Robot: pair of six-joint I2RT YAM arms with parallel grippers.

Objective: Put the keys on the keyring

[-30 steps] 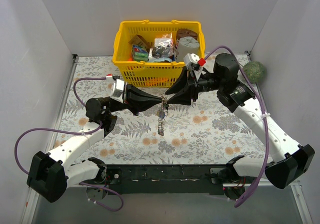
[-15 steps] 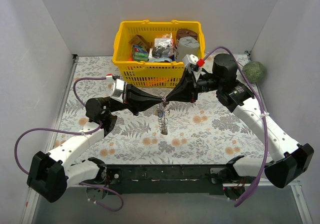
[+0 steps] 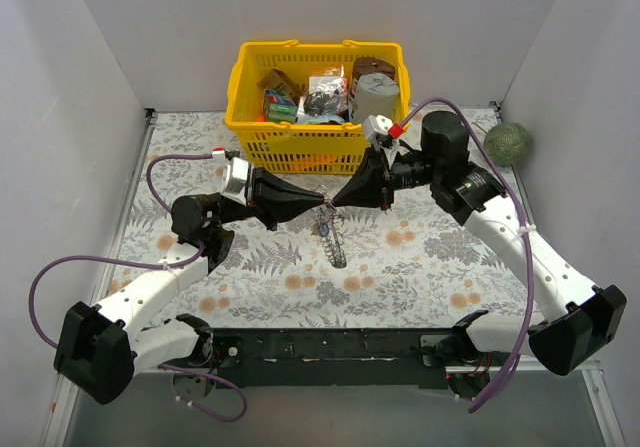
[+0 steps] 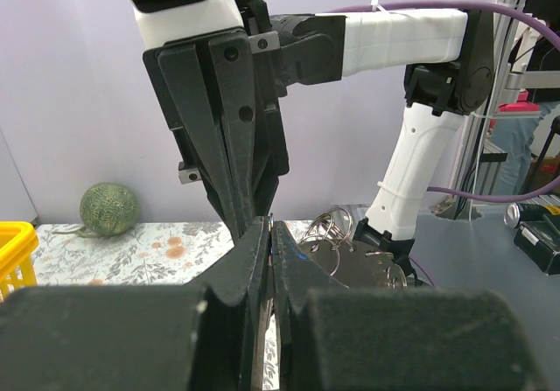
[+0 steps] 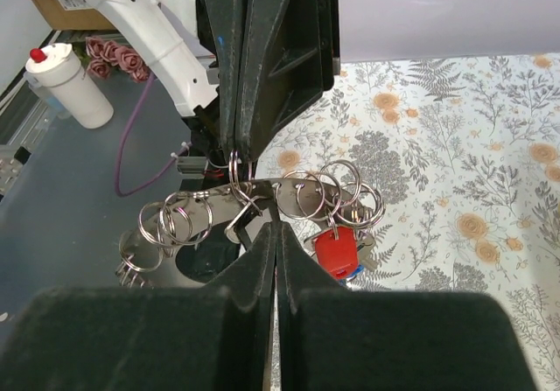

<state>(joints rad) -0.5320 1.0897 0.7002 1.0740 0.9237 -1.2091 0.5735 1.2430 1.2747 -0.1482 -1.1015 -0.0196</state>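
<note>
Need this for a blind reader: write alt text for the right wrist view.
Two grippers, both shut on a bunch of silver rings, meet tip to tip: the right gripper from below, the left gripper from above. A red-headed key sits among the rings, with a floral table behind.

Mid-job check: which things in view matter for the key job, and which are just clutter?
Job: keyring, pinched by left gripper and right gripper; keys hanging under it.
Lying about: yellow basket of items, green ball, white bottle.
</note>
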